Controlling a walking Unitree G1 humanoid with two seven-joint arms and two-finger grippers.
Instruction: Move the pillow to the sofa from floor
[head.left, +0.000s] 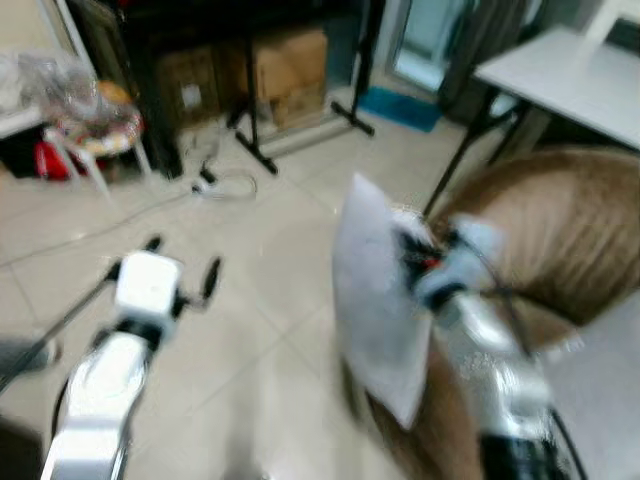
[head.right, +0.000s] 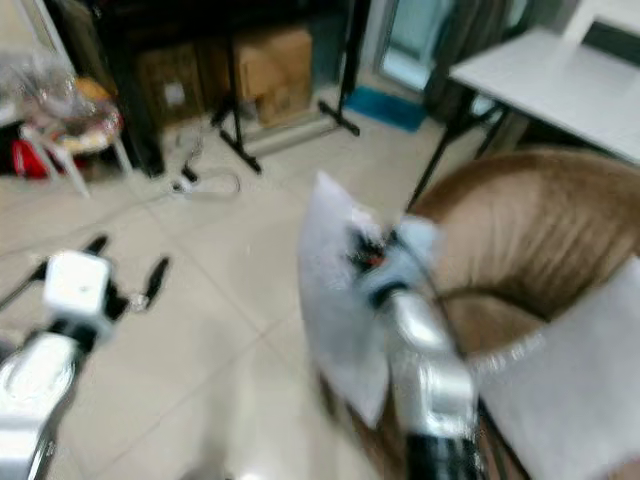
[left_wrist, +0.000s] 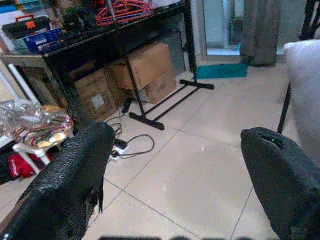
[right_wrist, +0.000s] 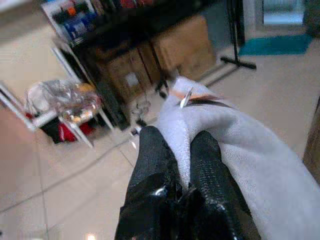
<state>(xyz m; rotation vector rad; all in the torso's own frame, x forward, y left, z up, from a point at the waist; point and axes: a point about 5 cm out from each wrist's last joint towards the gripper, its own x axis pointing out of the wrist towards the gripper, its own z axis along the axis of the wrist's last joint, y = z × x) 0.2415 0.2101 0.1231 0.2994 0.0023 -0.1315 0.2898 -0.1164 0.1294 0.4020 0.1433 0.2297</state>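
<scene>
A pale grey pillow (head.left: 375, 300) hangs upright in the air beside the brown sofa (head.left: 560, 240). My right gripper (head.left: 412, 255) is shut on the pillow's upper edge; in the right wrist view the two black fingers (right_wrist: 155, 155) pinch a fold of the pillow (right_wrist: 250, 150). My left gripper (head.left: 182, 265) is held out low over the tiled floor on the left, open with nothing between its fingers (left_wrist: 75, 175). The eye views are blurred.
A white cushion (head.right: 580, 380) lies on the sofa at the lower right. A white table (head.left: 570, 75) stands behind the sofa. At the back stand a black shelf (left_wrist: 120, 45) with cardboard boxes (head.left: 285, 70), a cable (head.left: 225, 185) on the floor and a small stool (head.left: 95, 135).
</scene>
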